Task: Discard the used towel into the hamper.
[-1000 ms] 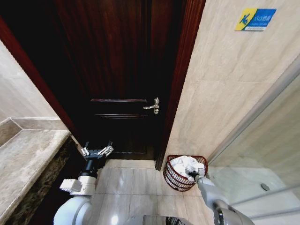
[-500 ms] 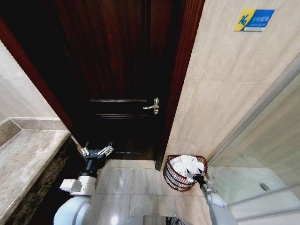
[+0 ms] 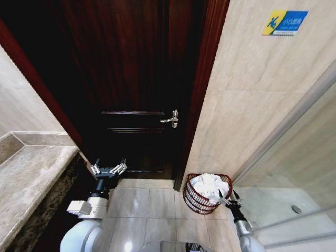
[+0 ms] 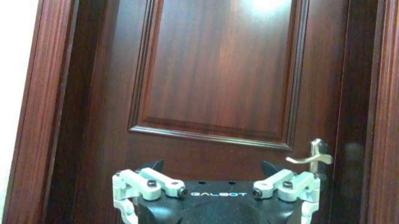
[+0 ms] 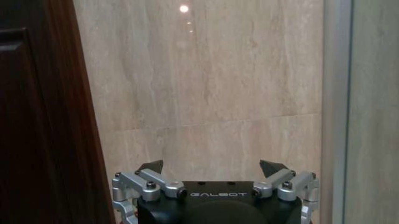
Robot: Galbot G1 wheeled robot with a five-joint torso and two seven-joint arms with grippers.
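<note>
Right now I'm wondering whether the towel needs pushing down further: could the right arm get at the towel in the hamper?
Probably yes. The right gripper is open beside the hamper, by its rim, and the white towel lies heaped at the open top with nothing over it.

1. The towel [image 3: 209, 185] lay heaped in the hamper [image 3: 197, 201]; its lower folds were hidden behind the wire wall, but the hamper's base could be made out.
2. The right gripper [image 3: 228, 198] stood before the hamper's near right rim and covered that part; the right arm was cut off by the head view's bottom edge.
3. The sign [image 3: 285, 22] on the wall was too small to read.
4. In the left wrist view the left gripper [image 4: 212, 170] was cut off below; its fingers [image 4: 151, 165] showed as pale linkages with dark tips.
5. The bench [image 3: 26, 178] ran off the left edge.
</note>
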